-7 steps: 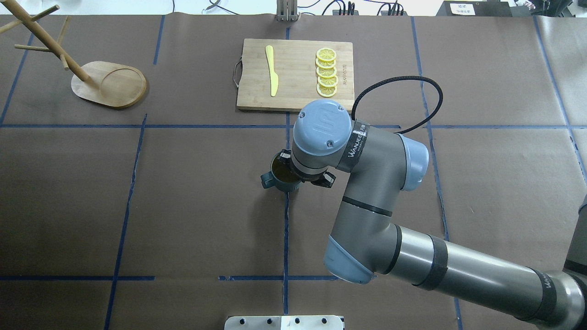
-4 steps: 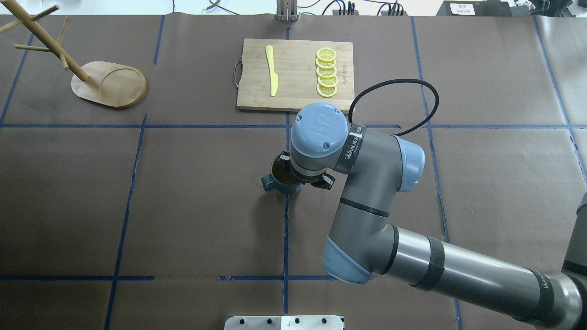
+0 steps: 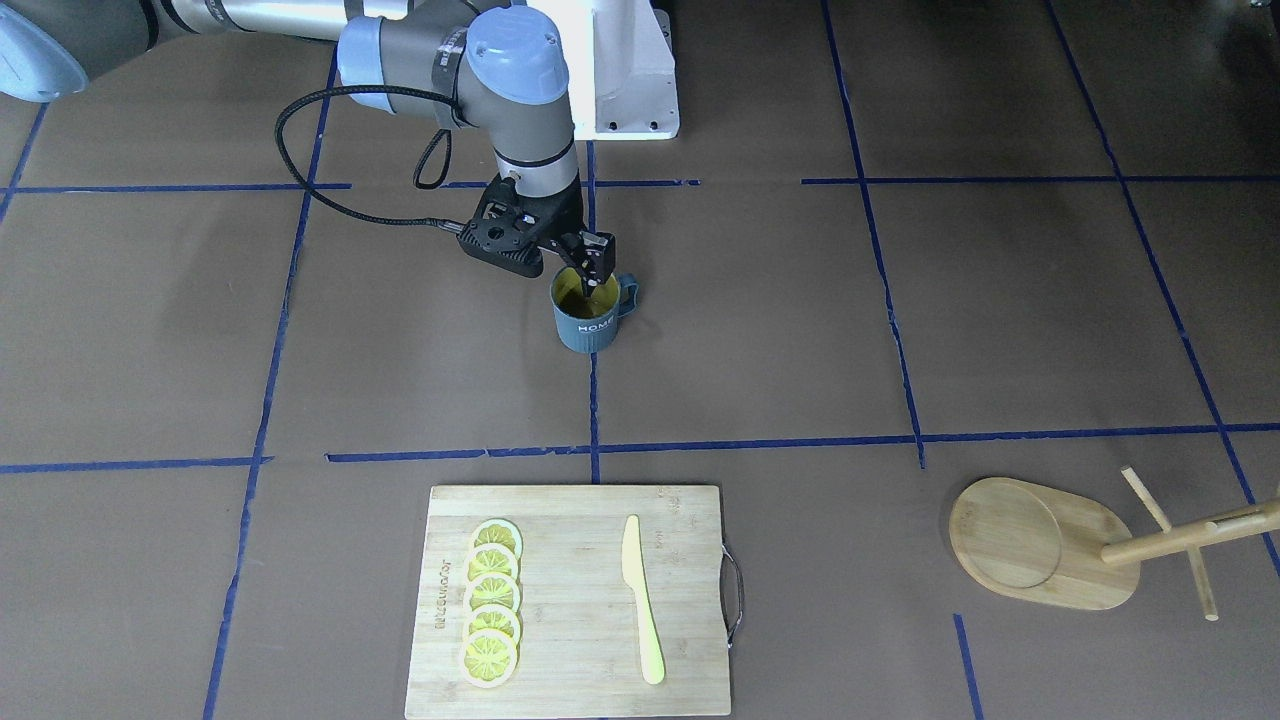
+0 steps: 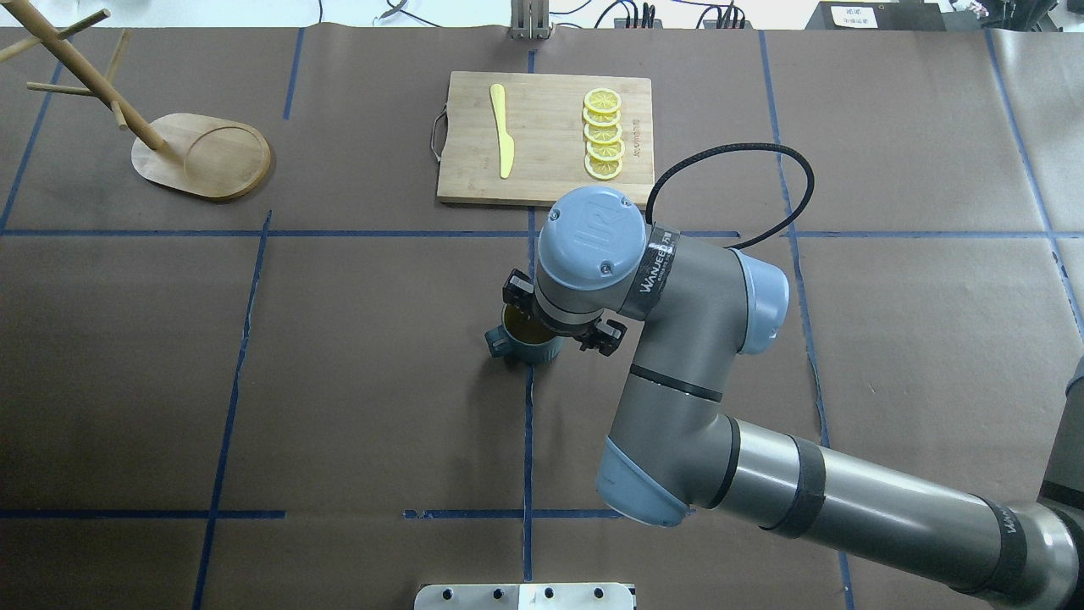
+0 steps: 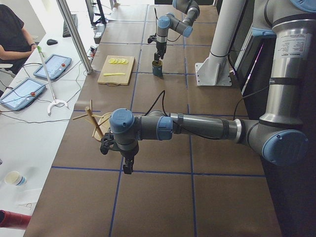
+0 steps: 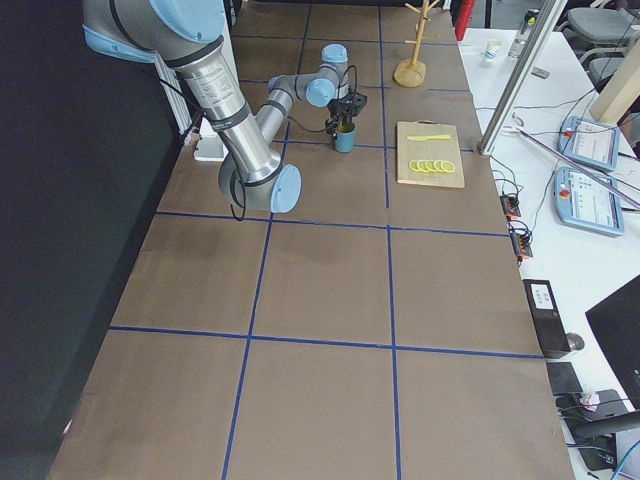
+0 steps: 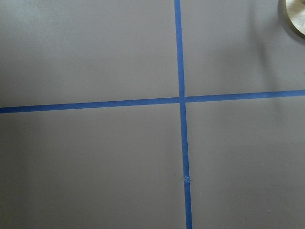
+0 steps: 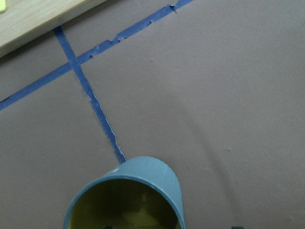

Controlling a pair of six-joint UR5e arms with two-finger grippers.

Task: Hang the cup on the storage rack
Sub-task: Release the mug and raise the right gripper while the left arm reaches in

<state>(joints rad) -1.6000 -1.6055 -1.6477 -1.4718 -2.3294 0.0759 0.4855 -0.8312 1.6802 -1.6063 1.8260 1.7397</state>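
I have the right gripper (image 3: 592, 268) down on the cup (image 3: 585, 322), just above centre in the front view. Its jaws are opening at the rim wall, with 1 finger inside. The cup sits on the table (image 3: 900, 320), or barely off it. Nothing is hung yet: the storage rack (image 3: 1040, 545) stands bare at lower right, well apart. The carry and hooking the handle over 1 peg remain. Whether the left gripper (image 5: 127, 165) jaws are spread, I cannot tell.
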